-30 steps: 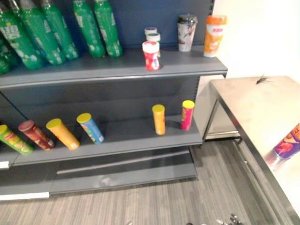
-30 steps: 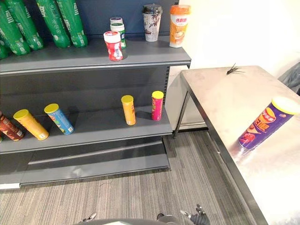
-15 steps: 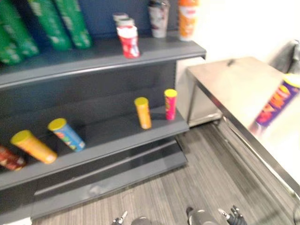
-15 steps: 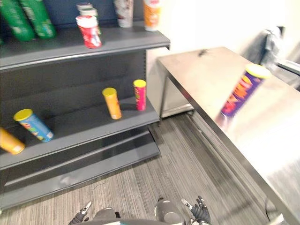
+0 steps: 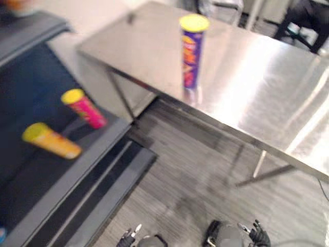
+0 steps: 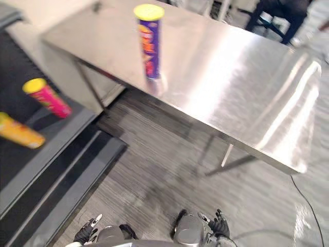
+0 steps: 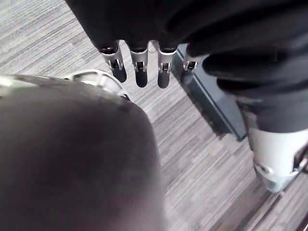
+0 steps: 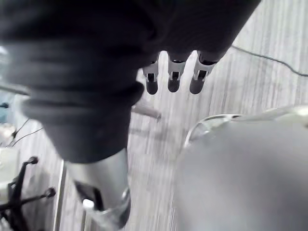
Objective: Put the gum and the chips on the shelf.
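A tall purple chips can with a yellow lid stands upright on the steel table, near its front edge. My left hand and right hand hang low at the bottom of the eye views, far from the can. In the left wrist view the left hand's fingers hang straight over the grey floor with nothing in them. The right hand's fingers are likewise relaxed and hold nothing.
The dark grey shelf lies at the left, with a pink can and an orange can on its lower board. Striped grey floor runs between shelf and table. A table leg stands at the right.
The whole picture has swung to the right: the shelf has slid to the left edge and the table with the purple can now sits in the middle. Both hands stay low.
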Controlling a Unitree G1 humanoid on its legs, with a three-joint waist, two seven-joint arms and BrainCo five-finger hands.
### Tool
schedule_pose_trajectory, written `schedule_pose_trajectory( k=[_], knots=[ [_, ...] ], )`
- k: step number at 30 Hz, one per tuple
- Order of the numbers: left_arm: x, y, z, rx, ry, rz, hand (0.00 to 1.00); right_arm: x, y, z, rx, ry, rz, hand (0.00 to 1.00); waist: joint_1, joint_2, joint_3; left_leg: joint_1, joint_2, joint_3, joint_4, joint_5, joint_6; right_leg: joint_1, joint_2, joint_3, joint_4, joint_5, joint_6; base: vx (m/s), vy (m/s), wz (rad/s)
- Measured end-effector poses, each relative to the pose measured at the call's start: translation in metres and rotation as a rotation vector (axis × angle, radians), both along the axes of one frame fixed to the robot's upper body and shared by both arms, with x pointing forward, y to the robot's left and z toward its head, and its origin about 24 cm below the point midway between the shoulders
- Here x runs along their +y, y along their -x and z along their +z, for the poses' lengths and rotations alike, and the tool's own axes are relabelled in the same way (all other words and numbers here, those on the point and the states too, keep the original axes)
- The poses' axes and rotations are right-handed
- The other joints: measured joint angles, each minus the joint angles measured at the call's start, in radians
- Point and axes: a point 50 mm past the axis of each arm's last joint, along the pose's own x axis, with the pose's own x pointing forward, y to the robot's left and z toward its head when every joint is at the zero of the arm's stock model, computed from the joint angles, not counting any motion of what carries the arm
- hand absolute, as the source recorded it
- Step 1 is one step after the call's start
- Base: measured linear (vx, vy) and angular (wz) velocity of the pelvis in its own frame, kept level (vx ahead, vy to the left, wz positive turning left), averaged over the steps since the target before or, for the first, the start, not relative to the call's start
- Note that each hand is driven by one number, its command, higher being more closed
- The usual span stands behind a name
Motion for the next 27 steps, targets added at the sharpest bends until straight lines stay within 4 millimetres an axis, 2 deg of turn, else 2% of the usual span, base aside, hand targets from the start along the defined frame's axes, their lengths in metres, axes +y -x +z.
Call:
schedule_pose_trajectory(
  k=[1, 3, 4, 5, 6, 8, 9, 10, 11, 12, 15, 16, 17, 18, 19, 20, 21, 24, 25, 26, 27],
  knots=[
    [-0.004, -0.008, 0.001, -0.018, 0.008, -0.010, 0.00, -0.002, 0.003, -0.002, 0.018, 0.007, 0.012, 0.00, -0.007, -0.001, -0.001, 0.020, 0.001, 0.019, -0.031, 0.030, -0.002, -0.001, 0.007, 0.017, 0.002, 0.002, -0.004, 0.27, -0.135, -0.30],
    [-0.019, -0.022, 0.002, -0.049, 0.040, -0.028, 0.00, -0.004, 0.007, -0.003, 0.029, 0.009, 0.011, 0.00, -0.027, 0.008, -0.004, 0.059, -0.003, 0.023, -0.076, 0.067, -0.003, -0.081, -0.016, 0.045, 0.177, 0.023, -0.047, 0.26, -0.143, -0.30],
    [-0.027, -0.033, 0.002, -0.065, 0.058, -0.027, 0.00, -0.009, 0.003, 0.000, 0.010, 0.026, 0.014, 0.00, -0.030, 0.039, 0.001, 0.074, 0.043, 0.053, -0.083, 0.070, -0.008, -0.140, 0.061, 0.072, 0.122, -0.049, 0.000, 0.25, -0.220, -0.52],
    [-0.024, -0.034, 0.002, -0.057, 0.050, -0.029, 0.00, -0.006, 0.002, 0.000, 0.007, 0.021, 0.019, 0.00, -0.034, 0.026, -0.009, 0.077, 0.059, 0.072, -0.074, 0.080, -0.024, -0.128, 0.120, 0.072, -0.086, 0.037, -0.036, 0.32, -0.306, -0.62],
    [-0.028, -0.043, 0.004, -0.077, 0.051, -0.039, 0.00, -0.005, 0.004, -0.001, 0.007, 0.020, 0.013, 0.00, -0.051, 0.018, -0.004, 0.083, 0.084, 0.075, -0.035, 0.097, -0.029, -0.135, 0.149, 0.078, -0.102, 0.116, -0.074, 0.28, -0.266, -0.47],
    [-0.039, -0.048, 0.006, -0.103, 0.079, -0.042, 0.00, -0.012, 0.010, 0.000, 0.017, 0.034, -0.020, 0.00, -0.062, 0.015, -0.006, 0.066, 0.099, 0.062, 0.041, 0.174, -0.018, -0.127, 0.149, 0.106, -0.106, 0.098, -0.075, 0.21, -0.159, -0.48],
    [-0.047, -0.048, 0.005, -0.108, 0.103, -0.028, 0.00, -0.014, 0.014, -0.001, 0.031, 0.039, -0.024, 0.00, -0.066, 0.018, -0.002, 0.044, 0.118, 0.010, 0.132, 0.205, -0.006, -0.097, 0.148, 0.138, -0.129, 0.088, -0.075, 0.21, -0.121, -0.52],
    [-0.051, -0.048, 0.005, -0.110, 0.113, -0.020, 0.00, -0.016, 0.016, -0.003, 0.047, 0.041, -0.026, 0.00, -0.064, 0.019, 0.004, 0.029, 0.120, -0.043, 0.175, 0.187, -0.012, -0.077, 0.155, 0.151, -0.146, 0.087, -0.074, 0.27, -0.098, -0.70],
    [-0.052, -0.047, 0.005, -0.110, 0.116, 0.005, 0.00, -0.017, 0.020, -0.005, 0.071, 0.041, -0.027, 0.00, -0.051, 0.028, 0.011, -0.015, 0.099, -0.195, 0.245, 0.109, -0.029, -0.034, 0.173, 0.189, -0.181, 0.087, -0.074, 0.29, 0.012, -0.98],
    [-0.045, -0.049, 0.007, -0.136, 0.098, 0.057, 0.00, -0.015, 0.019, -0.008, 0.084, 0.035, -0.024, 0.00, -0.019, 0.015, 0.021, -0.067, 0.026, -0.409, 0.271, 0.046, -0.041, 0.004, 0.180, 0.244, -0.193, 0.087, -0.074, 0.24, 0.022, -1.05],
    [-0.027, -0.047, 0.009, -0.152, 0.062, 0.152, 0.00, -0.010, 0.014, -0.011, 0.093, 0.013, -0.029, 0.00, 0.024, 0.007, 0.026, -0.156, -0.058, -0.626, 0.207, -0.002, -0.053, 0.049, 0.179, 0.304, -0.211, 0.087, -0.072, 0.20, 0.139, -0.76],
    [-0.019, -0.042, 0.008, -0.139, 0.053, 0.208, 0.00, -0.010, 0.013, -0.012, 0.092, 0.008, -0.033, 0.00, 0.039, 0.005, 0.026, -0.194, -0.076, -0.704, 0.115, -0.005, -0.059, 0.067, 0.171, 0.316, -0.218, 0.082, -0.039, 0.16, 0.207, -0.63],
    [-0.017, -0.039, 0.006, -0.129, 0.050, 0.228, 0.00, -0.010, 0.013, -0.012, 0.091, 0.006, -0.037, 0.00, 0.044, 0.005, 0.026, -0.204, -0.088, -0.737, 0.052, 0.008, -0.055, 0.072, 0.167, 0.326, -0.216, 0.072, -0.014, 0.15, 0.272, -0.46],
    [-0.016, -0.031, 0.004, -0.109, 0.059, 0.266, 0.00, -0.012, 0.012, -0.011, 0.089, 0.011, -0.034, 0.00, 0.044, 0.018, 0.026, -0.219, -0.092, -0.780, -0.050, 0.085, -0.040, 0.081, 0.168, 0.337, -0.210, 0.062, 0.019, 0.13, 0.316, -0.37],
    [-0.015, -0.020, 0.000, -0.078, 0.067, 0.301, 0.00, -0.010, 0.010, -0.013, 0.096, 0.002, -0.025, 0.00, 0.049, 0.028, 0.026, -0.228, -0.118, -0.812, -0.083, 0.154, -0.062, 0.084, 0.165, 0.374, -0.189, 0.040, 0.056, 0.12, 0.309, -0.23],
    [-0.011, -0.017, -0.001, -0.068, 0.057, 0.303, 0.00, -0.007, 0.012, -0.014, 0.103, -0.006, -0.018, 0.00, 0.047, 0.014, 0.020, -0.226, -0.130, -0.812, -0.091, 0.151, -0.055, 0.087, 0.155, 0.389, -0.199, 0.039, 0.060, 0.11, 0.261, -0.02],
    [-0.004, -0.016, 0.000, -0.066, 0.041, 0.311, 0.00, -0.002, 0.014, -0.016, 0.111, -0.022, -0.004, 0.00, 0.049, -0.012, 0.016, -0.226, -0.154, -0.811, -0.104, 0.153, -0.042, 0.095, 0.134, 0.407, -0.225, 0.046, 0.070, 0.10, 0.201, 0.21],
    [0.005, -0.009, -0.001, -0.043, 0.023, 0.324, 0.00, 0.004, 0.015, -0.017, 0.115, -0.036, 0.011, 0.00, 0.052, -0.042, 0.004, -0.215, -0.196, -0.805, -0.118, 0.150, -0.022, 0.124, 0.114, 0.441, -0.285, 0.062, 0.090, 0.08, 0.155, 0.13],
    [0.005, -0.006, -0.002, -0.037, 0.023, 0.327, 0.00, 0.006, 0.015, -0.018, 0.117, -0.043, 0.011, 0.00, 0.056, -0.040, 0.004, -0.186, -0.210, -0.795, -0.135, 0.152, -0.017, 0.143, 0.102, 0.449, -0.301, 0.066, 0.098, 0.11, 0.109, -0.13],
    [0.005, -0.003, -0.002, -0.029, 0.021, 0.327, 0.00, 0.006, 0.016, -0.018, 0.122, -0.044, 0.008, 0.00, 0.059, -0.050, -0.004, -0.158, -0.216, -0.781, -0.155, 0.153, -0.015, 0.158, 0.094, 0.462, -0.314, 0.073, 0.109, 0.09, 0.065, -0.22],
    [0.005, -0.001, -0.003, -0.023, 0.020, 0.324, 0.00, 0.006, 0.017, -0.019, 0.124, -0.045, 0.006, 0.00, 0.058, -0.045, -0.009, -0.151, -0.218, -0.778, -0.163, 0.153, -0.015, 0.164, 0.093, 0.464, -0.322, 0.076, 0.114, 0.10, 0.029, -0.18]
  ],
)
